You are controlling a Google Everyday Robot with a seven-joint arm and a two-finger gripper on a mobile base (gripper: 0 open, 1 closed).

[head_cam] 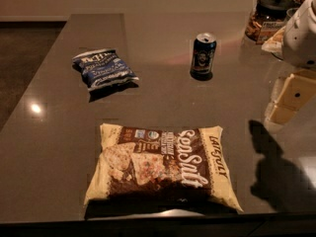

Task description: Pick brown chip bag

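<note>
Over glossy counter (54, 152), right: pincer (288, 101)

end effector (288, 101) right, brown bag (163, 167) unobstructed

Robot shows only at the right edge of the view. Arm housing (303, 33): white, rounded, bulbous shell with a smooth matte surface. It has a few small dark dots on its face, too small to tell whether they are screws or holes. Its underside is shaded grey, and the frame cuts off its right part. Gripper (290, 100) sits directly below the housing, at the right edge, mid-height. It is made of cream-yellow blocky parts with flat faces and squared corners. The upper block has one small dark dot; the lower block is the same colour and boxy.
</note>
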